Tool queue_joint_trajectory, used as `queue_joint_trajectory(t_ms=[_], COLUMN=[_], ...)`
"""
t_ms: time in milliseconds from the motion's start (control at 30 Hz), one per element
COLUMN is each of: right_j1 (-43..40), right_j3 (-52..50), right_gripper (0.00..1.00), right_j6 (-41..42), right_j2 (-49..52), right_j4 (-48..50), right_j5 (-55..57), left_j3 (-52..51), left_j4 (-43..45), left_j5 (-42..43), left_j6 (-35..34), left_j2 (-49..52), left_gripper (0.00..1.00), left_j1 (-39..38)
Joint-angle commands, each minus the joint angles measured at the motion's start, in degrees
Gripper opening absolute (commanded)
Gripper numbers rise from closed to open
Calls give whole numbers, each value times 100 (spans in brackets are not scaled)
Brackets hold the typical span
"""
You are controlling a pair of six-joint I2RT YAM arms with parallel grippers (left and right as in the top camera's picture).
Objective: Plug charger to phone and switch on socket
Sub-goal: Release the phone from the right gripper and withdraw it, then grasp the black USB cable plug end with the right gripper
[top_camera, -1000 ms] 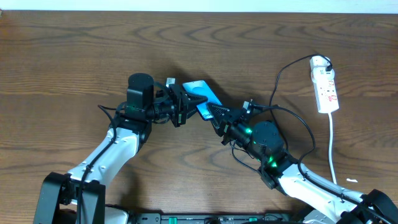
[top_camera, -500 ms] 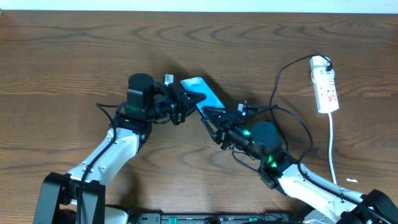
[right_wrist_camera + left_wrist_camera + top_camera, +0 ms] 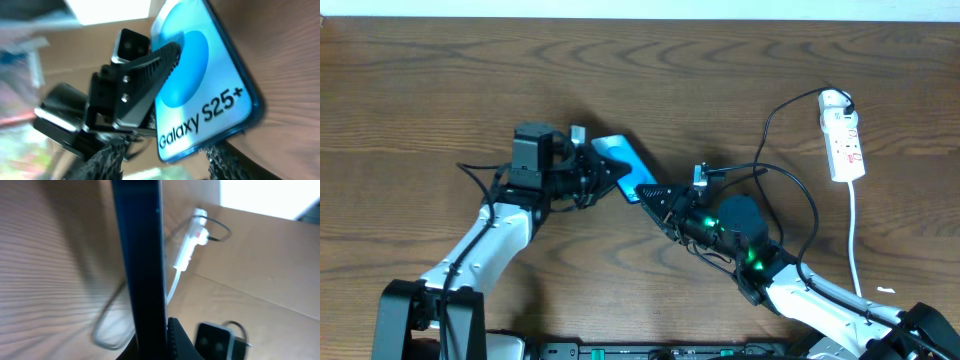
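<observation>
The phone point(image 3: 619, 163) is lifted off the table and tilted, with my left gripper point(image 3: 603, 172) shut on its upper part. In the right wrist view the phone point(image 3: 202, 85) shows its light blue "Galaxy S25+" screen, one left finger point(image 3: 147, 70) pressed on it. My right gripper point(image 3: 165, 162) is open, its fingers on either side of the phone's lower end without clamping it. The left wrist view shows the phone point(image 3: 142, 255) edge-on. The charger's black cable point(image 3: 767, 135) runs from the socket point(image 3: 843, 135) toward my right arm; its plug tip is not discernible.
The socket's white cord point(image 3: 854, 235) trails toward the front right edge. The socket point(image 3: 191, 242) also shows far off in the left wrist view. Both arms meet at the middle of the brown wooden table point(image 3: 420, 100).
My right gripper has opened. The left gripper has carried the phone a little to the left and tilted it more, and the right gripper followed leftward.
</observation>
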Motion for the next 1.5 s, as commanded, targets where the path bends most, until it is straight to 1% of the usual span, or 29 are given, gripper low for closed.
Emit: queue_joint_trajectory(t_ms=[0, 100, 167, 267, 467, 633, 800, 900, 1000, 1133, 1267, 1367, 1467], right_j1=[-160, -317, -452, -667, -1248, -1683, -1989, -2153, -2284, -2463, -2653, -2820, -2848], right_j3=[57, 57, 57, 59, 85, 149, 452, 647, 750, 754, 754, 774, 892], right_gripper=[53, 55, 59, 64, 66, 65, 66, 66, 66, 63, 54, 51, 46], right_j6=[-984, -1266, -1519, -1714, -2120, -2347, -2533, -2531, -2529, -2529, -2472, -2264, -2260], right_j2=[-31, -31, -46, -153, -584, -1167, -1755, -1941, -1941, -1814, -1384, -890, -361], right_j4=[-219, -531, -621, -820, -1665, -2656, -4118, -4948, -5451, -5615, -5611, -5521, -5292], right_j5=[199, 197, 195, 197, 227, 544, 1209, 1613, 1947, 2133, 2406, 2267, 2009], left_j3=[28, 28, 28, 28, 28, 28, 28, 28, 28, 28, 28, 28, 28], left_j4=[-380, -603, -658, -662, -745, -765, -787, -785, -787, -787, -785, -785, -785], left_j5=[31, 28, 33, 76, 76, 76, 79, 79, 79, 76, 76, 76, 76], left_j6=[861, 949, 949, 946, 946, 944, 942, 922, 922, 922, 922, 922, 922], left_j2=[-28, -28, -28, -28, -28, -28, -28, -28, -28, -28, -28, -28, -28], left_gripper=[8, 7, 7, 7, 7, 7, 7, 7, 7, 7, 8, 8, 7], left_j1=[208, 275, 282, 282, 282, 282, 280, 282, 280, 280, 280, 280, 280])
